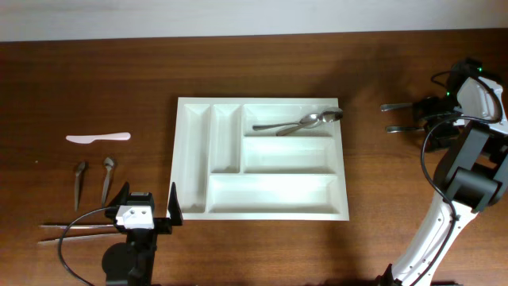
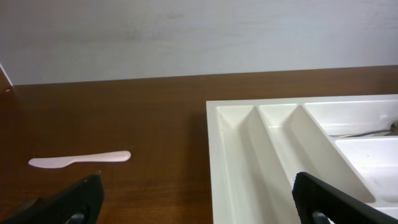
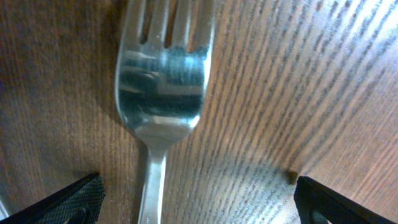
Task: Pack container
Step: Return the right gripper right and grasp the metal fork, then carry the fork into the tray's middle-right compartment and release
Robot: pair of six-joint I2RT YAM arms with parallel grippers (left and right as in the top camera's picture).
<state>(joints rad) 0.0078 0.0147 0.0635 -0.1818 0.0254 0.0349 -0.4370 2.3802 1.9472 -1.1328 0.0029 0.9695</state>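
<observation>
The container [image 1: 194, 163] is a large white cutlery tray in the middle of the table, with two metal spoons [image 1: 305, 121] in its top right compartment. Its left compartments [image 2: 249, 155] show in the left wrist view. My left gripper [image 1: 151, 205] is open near the tray's lower left corner, holding nothing [image 2: 199, 202]. My right gripper [image 1: 425, 117] is open at the far right, low over the table. A metal fork [image 3: 160, 93] lies under it, its handle between the fingers and nearer the left one. Two forks [image 1: 397, 106] show there from overhead.
A pink plastic knife [image 1: 98, 137] [image 2: 79, 158] lies left of the tray. Two small dark-handled utensils [image 1: 93, 181] lie below it, and thin metal pieces [image 1: 75, 228] rest beside the left arm's base. A pale wall borders the table's far edge.
</observation>
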